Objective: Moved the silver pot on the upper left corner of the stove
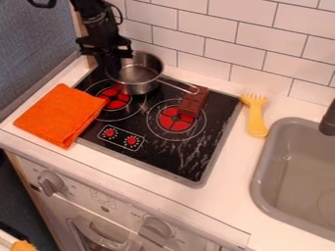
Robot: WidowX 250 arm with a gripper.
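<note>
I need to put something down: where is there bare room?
Bare counter lies between the stovetop and the sink, nearer than the yellow fork; the stovetop's near corner is bare too. Crowded: the left and back, with gripper, silver pot, orange cloth and chocolate bar.

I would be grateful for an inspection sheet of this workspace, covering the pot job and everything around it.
Surface: glossy black stovetop with red burner marks, pale streaks at its lower right.
Job's things: silver metal pot, at the stovetop's upper left.
Clutter: orange cloth overlapping the stovetop's left edge; brown chocolate bar on the stovetop; yellow plastic fork on the white counter.
Grippers: black pincer at the pot's left side.
Cables: black loop beside the arm.
Surroundings: white tiled wall; grey sink at right.
</note>
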